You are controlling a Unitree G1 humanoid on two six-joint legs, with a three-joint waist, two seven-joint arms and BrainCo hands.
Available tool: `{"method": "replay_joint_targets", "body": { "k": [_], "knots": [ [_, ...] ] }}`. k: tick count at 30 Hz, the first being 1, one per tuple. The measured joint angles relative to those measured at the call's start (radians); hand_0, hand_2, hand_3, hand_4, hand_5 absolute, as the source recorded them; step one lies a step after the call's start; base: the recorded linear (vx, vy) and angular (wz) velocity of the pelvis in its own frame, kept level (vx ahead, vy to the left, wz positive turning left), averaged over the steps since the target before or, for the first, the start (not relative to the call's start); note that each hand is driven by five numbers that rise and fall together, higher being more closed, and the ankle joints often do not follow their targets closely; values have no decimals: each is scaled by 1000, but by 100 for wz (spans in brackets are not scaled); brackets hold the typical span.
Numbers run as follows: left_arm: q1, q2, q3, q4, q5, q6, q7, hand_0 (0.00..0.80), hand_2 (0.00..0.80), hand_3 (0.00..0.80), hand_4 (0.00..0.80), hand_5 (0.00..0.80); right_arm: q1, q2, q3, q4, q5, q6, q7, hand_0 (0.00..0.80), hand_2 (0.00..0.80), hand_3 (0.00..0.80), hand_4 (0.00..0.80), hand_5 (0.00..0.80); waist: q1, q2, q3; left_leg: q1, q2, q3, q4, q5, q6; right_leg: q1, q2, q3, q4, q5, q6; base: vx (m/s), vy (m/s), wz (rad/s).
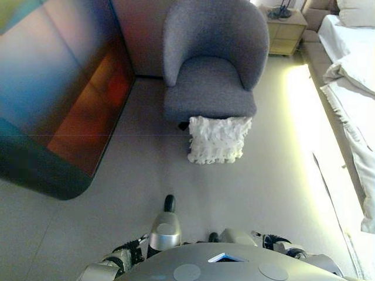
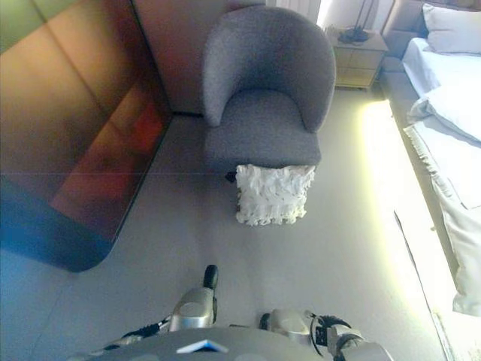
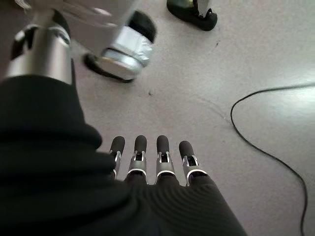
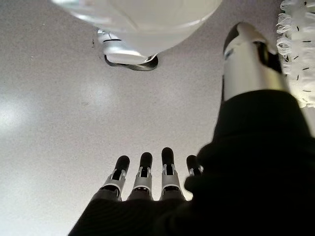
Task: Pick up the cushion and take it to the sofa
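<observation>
Cushion first: the white, ruffle-textured square cushion (image 1: 218, 139) stands on the pale grey floor (image 1: 146, 175), propped upright against the front edge of the grey upholstered tub armchair (image 1: 212, 64), so we judge it still waits to be picked up and will need a step forward and a reach down. Our left hand (image 3: 147, 160) hangs low above the floor with fingers straight and relaxed, holding nothing; our right hand (image 4: 147, 177) hangs likewise, fingers extended and empty, touching nothing.
</observation>
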Motion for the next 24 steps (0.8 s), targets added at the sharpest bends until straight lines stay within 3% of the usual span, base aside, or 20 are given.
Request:
{"method": "replay_joint_targets", "body": {
  "k": [1,2,3,5,7,8,10,12,14,15,17,19,22,23,24],
  "knots": [
    [3,-7,5,0,0,4,0,0,0,0,0,0,3,1,-1,-1,0,2,-3,0,0,0,0,0,-1,-15,1,5,-21,2,20,13,5,24,-22,15,-35,-1,3,687,296,-68],
    [6,-7,22,0,0,5,-2,0,0,0,0,0,-1,3,-2,14,0,5,-6,0,0,0,0,0,3,-9,-3,7,-36,5,45,15,7,46,-42,25,-67,-2,-1,734,323,-87],
    [14,3,32,-2,1,5,-5,0,0,0,0,0,-6,14,-5,37,0,9,-13,0,0,0,0,0,8,-11,5,19,-41,29,69,29,29,50,-56,9,-2,-24,15,719,309,-93],
    [31,48,38,-13,25,2,-21,0,0,0,0,0,2,51,-35,39,-1,10,-25,0,0,0,0,0,11,-56,-7,54,-73,65,93,43,65,36,-79,-14,217,-89,90,631,284,-76],
    [39,91,35,-24,41,-10,-43,0,0,0,0,0,25,69,-33,46,-44,-8,-26,0,0,0,0,0,5,-122,-44,52,-119,93,117,28,96,34,-108,-37,314,-81,103,514,230,-47],
    [13,96,31,-29,41,-21,-51,0,0,0,0,0,27,64,-29,40,-71,-19,-31,0,0,0,0,0,-6,-123,-52,23,-129,94,160,2,104,31,-113,-54,298,-71,120,443,172,-12],
    [-45,77,-3,-29,41,-27,-62,0,0,0,0,0,26,53,-21,30,-94,-41,-44,0,0,0,0,0,-18,-107,-72,-20,-130,75,163,-11,107,-28,-99,-45,344,-27,187,391,116,17],
    [-70,73,-22,-46,40,-25,-66,0,0,0,0,0,28,46,5,14,-86,-54,-43,0,0,0,0,0,-49,-105,-91,15,-145,51,92,26,141,-40,-94,-38,345,30,183,340,53,29],
    [-85,87,-36,-57,38,-25,-67,0,0,0,0,0,14,45,9,12,-55,-71,-43,0,0,0,0,0,-65,-104,-98,64,-136,44,28,46,147,-60,-96,-50,396,92,189,315,6,4],
    [-93,87,-43,-58,37,-24,-64,0,0,0,0,0,16,45,5,-2,-38,-78,-43,0,0,0,0,0,-68,-99,-104,87,-128,41,-6,45,149,-91,-98,-61,416,58,183,296,-9,-20],
    [-104,86,-43,-63,36,-22,-61,0,0,0,0,0,8,42,3,-49,-19,-100,-40,0,0,0,0,0,-86,-84,-108,114,-107,19,-49,47,151,-143,-70,-95,297,6,155,296,-38,-13],
    [-121,81,-45,-52,38,-15,-60,0,0,0,0,0,1,38,3,-87,28,-121,-31,0,0,0,0,0,-131,-68,-103,126,-88,-17,-63,46,148,-178,-55,-131,111,34,138,319,-66,42],
    [-122,56,-41,-35,39,-13,-56,0,0,0,0,0,30,38,2,-92,70,-125,-20,0,0,0,0,0,-169,-75,-103,142,-91,-60,-69,27,119,-194,-82,-132,-147,189,145,351,-94,57],
    [-111,47,-41,-34,39,-13,-53,0,0,0,0,0,38,38,1,-92,70,-128,-17,0,0,0,0,0,-169,-82,-103,157,-97,-68,-70,18,104,-187,-103,-150,-191,288,134,351,-120,42],
    [-104,34,-42,-33,40,-12,-51,0,0,0,0,0,47,32,0,-91,70,-132,-14,0,0,0,0,0,-169,-81,-103,178,-95,-66,-72,15,98,-161,-100,-177,-211,313,88,344,-130,47]
  ]
}}
